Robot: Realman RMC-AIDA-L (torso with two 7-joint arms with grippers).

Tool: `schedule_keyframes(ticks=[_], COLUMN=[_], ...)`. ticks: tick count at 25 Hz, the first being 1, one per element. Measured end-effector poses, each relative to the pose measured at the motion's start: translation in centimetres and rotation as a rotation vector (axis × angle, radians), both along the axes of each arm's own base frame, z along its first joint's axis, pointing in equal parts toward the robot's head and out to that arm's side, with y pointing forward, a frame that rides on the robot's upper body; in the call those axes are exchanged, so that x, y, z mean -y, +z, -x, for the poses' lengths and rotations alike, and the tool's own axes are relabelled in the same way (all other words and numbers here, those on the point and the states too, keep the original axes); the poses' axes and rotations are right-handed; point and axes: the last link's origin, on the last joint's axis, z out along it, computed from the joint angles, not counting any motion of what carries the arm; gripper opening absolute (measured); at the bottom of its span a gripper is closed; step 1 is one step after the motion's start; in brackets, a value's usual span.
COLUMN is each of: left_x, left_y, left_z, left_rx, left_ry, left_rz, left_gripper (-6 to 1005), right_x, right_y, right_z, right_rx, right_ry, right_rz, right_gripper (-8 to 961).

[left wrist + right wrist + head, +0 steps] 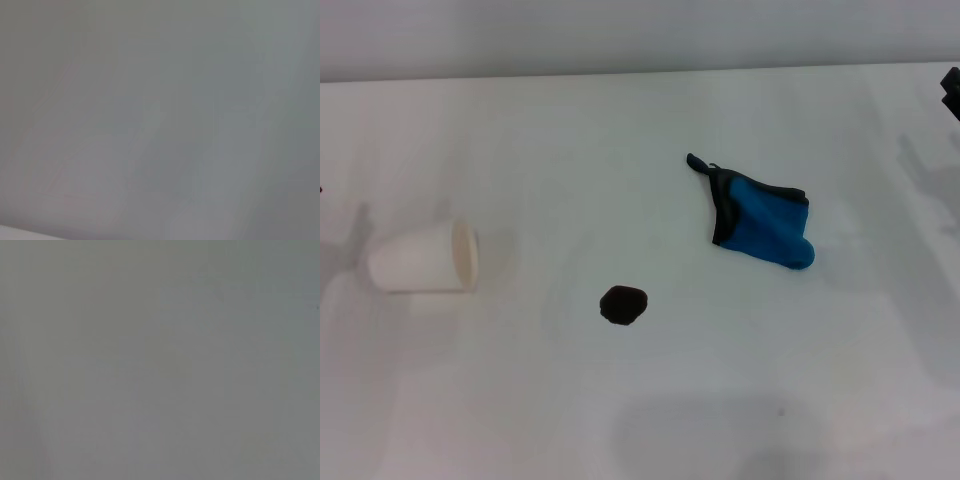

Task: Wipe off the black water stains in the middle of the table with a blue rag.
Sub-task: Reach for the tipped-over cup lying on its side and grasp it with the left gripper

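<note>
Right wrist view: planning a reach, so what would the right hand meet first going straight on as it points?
The right hand would probably meet only the wall or backdrop behind the table; its wrist view shows a bare pale surface, nothing else. Depth is unclear.

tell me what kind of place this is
Probably a lab or test bench, not a lived-in room: a bare white table holding only a blue rag, a paper cup on its side and one dark stain.
</note>
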Motion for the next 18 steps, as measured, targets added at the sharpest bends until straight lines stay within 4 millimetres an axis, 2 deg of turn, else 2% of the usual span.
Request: schedule_keyframes(ticks=[10, 18], left_x=[0.0, -1.0], left_y=[0.1, 0.4], left_z=[0.2, -1.1], left_rx=[0.005, -0.006], left_ry=[0.009, -0.058], left_rz=[-0.003, 0.006], left_gripper=[878, 876], right_x=[-0.3, -0.5], right_y=[0.1, 0.2], right_z=[0.1, 0.1], right_rx=[0.001, 0.002], right_ry=[0.001, -0.003], right_rz=[-0.003, -0.004], right_gripper=[841, 841])
